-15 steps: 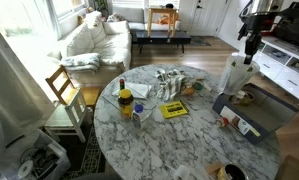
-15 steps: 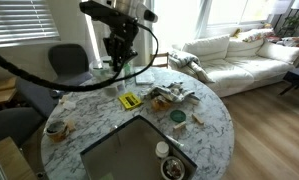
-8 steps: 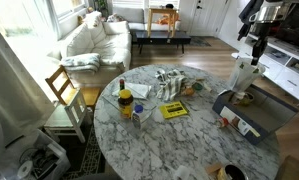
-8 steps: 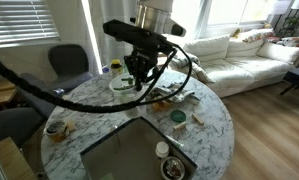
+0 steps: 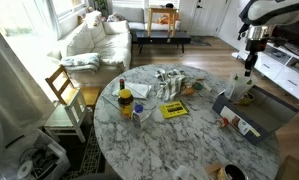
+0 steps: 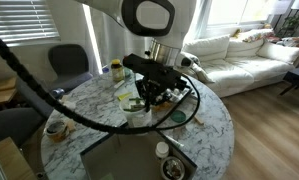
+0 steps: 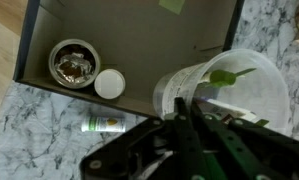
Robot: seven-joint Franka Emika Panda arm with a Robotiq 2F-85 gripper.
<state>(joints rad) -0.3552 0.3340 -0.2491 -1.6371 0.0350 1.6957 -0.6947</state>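
Arm arched overhead, claw straight down, tight on plastic cup rim

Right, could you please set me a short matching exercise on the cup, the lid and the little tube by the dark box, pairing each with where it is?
Things:
1. clear plastic cup
2. white round lid
3. green-labelled tube

Places:
A. lying on the marble just outside the dark box
B. pinched at its rim by the tool
C. inside the dark box, beside the round tin

Pairs: 1-B, 2-C, 3-A.
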